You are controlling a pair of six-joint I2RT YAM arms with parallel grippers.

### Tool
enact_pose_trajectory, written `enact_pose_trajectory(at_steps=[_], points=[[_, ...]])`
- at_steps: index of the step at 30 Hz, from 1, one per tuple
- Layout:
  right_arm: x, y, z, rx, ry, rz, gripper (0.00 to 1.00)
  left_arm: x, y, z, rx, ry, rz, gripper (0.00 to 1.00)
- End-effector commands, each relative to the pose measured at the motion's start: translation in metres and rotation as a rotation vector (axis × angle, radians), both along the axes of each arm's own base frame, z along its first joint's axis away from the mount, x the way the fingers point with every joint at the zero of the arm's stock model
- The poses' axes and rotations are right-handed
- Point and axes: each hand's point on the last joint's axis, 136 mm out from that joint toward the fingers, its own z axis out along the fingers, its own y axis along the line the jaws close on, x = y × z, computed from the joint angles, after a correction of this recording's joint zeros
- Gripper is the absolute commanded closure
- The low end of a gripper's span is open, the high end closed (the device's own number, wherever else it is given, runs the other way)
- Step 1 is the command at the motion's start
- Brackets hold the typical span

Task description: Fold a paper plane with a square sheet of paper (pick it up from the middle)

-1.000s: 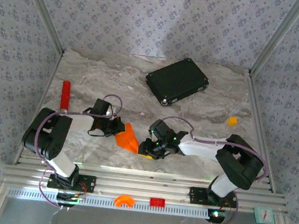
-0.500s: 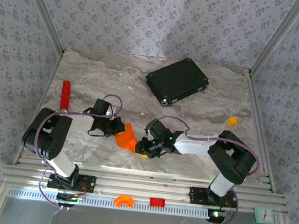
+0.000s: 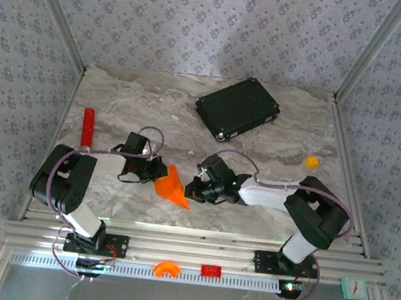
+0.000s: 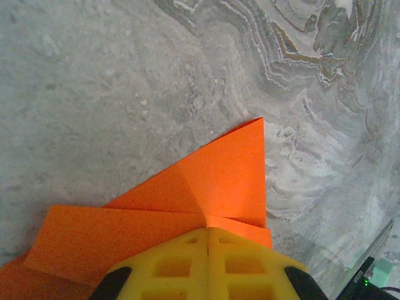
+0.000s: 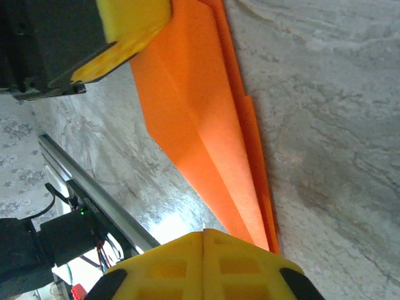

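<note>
Pincers, 2 of them, are at the pointed, creased bright orange paper plane by the grey marble table's near edge: left pincer pinches its far end, right pincer is shut on nothing by its pointed near end

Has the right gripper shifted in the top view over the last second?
Yes. The right gripper has moved slightly away from the near rail and leftward, closer to the paper plane, and it is now shut.
</note>
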Motion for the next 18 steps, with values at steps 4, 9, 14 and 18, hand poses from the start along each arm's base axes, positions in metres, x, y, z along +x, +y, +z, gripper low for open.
enact_pose_trajectory(at_steps=[4, 9, 14, 18], points=[[0.004, -0.003, 0.016, 0.007, -0.076, 0.012, 0.98, 0.005, -0.003, 0.012, 0.002, -0.011, 0.003, 1.0], [0.002, 0.0, 0.018, 0.005, -0.083, 0.026, 1.0, 0.008, -0.007, 0.015, -0.011, -0.014, -0.004, 1.0], [0.002, 0.001, 0.015, -0.001, -0.073, 0.03, 0.99, 0.006, -0.006, 0.013, -0.007, -0.009, -0.003, 1.0], [0.0, -0.003, 0.007, -0.041, -0.031, 0.022, 0.79, 0.004, -0.005, 0.012, -0.005, -0.006, -0.003, 1.0]])
